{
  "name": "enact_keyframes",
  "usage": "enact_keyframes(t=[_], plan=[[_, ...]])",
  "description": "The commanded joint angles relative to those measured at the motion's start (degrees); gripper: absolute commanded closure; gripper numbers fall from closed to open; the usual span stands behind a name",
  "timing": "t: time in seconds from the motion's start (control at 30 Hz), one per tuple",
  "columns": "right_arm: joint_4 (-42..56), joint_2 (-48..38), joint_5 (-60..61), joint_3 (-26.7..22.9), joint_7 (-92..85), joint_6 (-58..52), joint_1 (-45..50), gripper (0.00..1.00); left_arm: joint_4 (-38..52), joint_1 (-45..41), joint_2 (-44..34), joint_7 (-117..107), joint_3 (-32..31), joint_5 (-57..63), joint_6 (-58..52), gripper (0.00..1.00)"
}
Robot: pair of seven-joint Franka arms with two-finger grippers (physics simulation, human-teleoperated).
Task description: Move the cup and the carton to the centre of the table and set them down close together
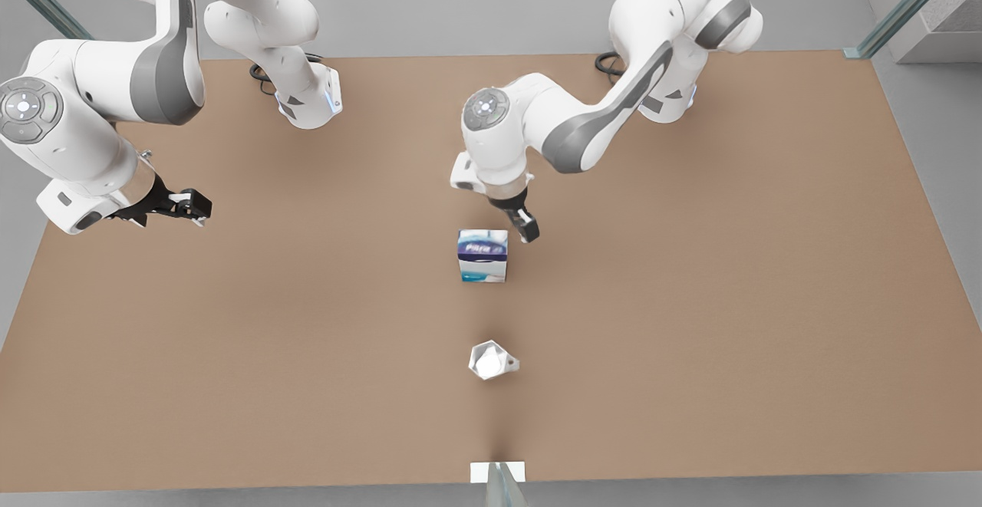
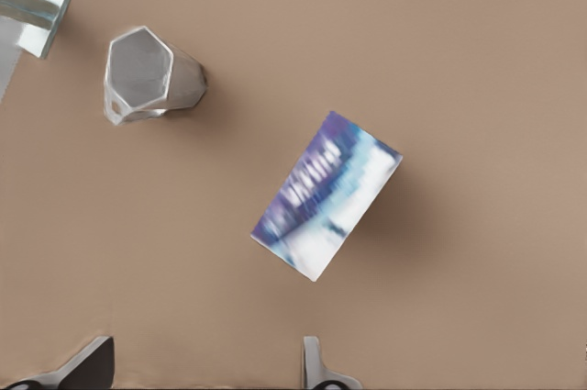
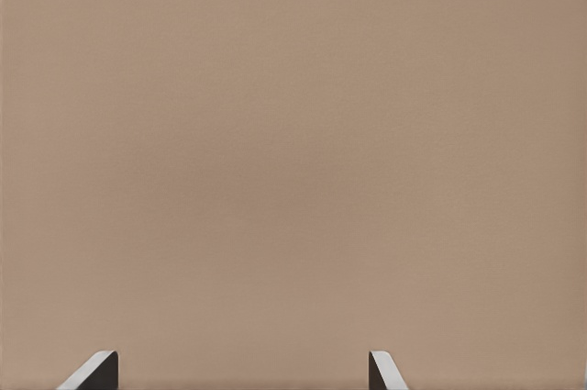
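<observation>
Hovering left pincer (image 1: 526, 232) spread, beside carton (image 1: 483, 255)

Two glossy white arms (image 1: 537, 120) with grey joint panels, black grippers.

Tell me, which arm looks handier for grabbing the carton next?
Probably the left: its open gripper hangs just beside the carton, near the cup. The right gripper waits, open, over bare table, far off.

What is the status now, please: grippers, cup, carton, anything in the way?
Left gripper open, empty, beside carton. Right gripper open, waits over bare table. Cup upright, apart from carton. Nothing between them.
</observation>
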Motion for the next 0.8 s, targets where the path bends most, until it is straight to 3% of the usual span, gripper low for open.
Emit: enact_keyframes(t=[0.0,0.03,0.1,0.2,0.3,0.37,0.5,0.53,0.77], plan=[[0.0,0.0,0.0,0.0,0.0,0.0,0.0,0.00,0.0,0.1,-0.2,-1.2,1.4,0.2,-0.1,0.00],[0.0,0.0,0.0,0.0,0.0,0.0,0.0,0.00,0.0,1.8,-1.3,-1.7,2.1,0.1,-0.1,0.00],[0.0,0.0,0.0,0.0,0.0,0.0,0.0,0.00,-0.4,1.4,-2.2,-5.4,9.6,-0.6,-0.4,0.00],[0.0,0.0,0.0,0.0,0.0,0.0,0.0,0.00,-1.2,14.0,-2.9,-5.1,10.0,-6.1,-0.3,0.00],[0.0,0.0,0.0,0.0,0.0,0.0,0.0,0.00,-2.0,18.3,-4.1,-4.4,22.0,-15.2,0.5,0.00],[0.0,0.0,0.0,0.0,0.0,0.0,0.0,0.00,-2.7,23.7,-6.4,-4.0,21.3,-22.1,0.1,0.00],[0.0,0.1,0.0,0.0,0.0,0.0,0.0,0.00,-6.1,29.9,-9.9,-2.3,21.2,-20.7,-0.8,0.00],[0.0,0.1,0.0,0.0,0.0,0.0,0.0,0.00,-6.6,35.7,-10.1,-2.3,16.3,-20.6,-0.8,0.00],[0.0,0.1,0.0,0.0,0.0,0.0,0.0,0.00,-6.2,37.4,-11.4,-4.6,16.6,-19.0,-4.4,0.00]])
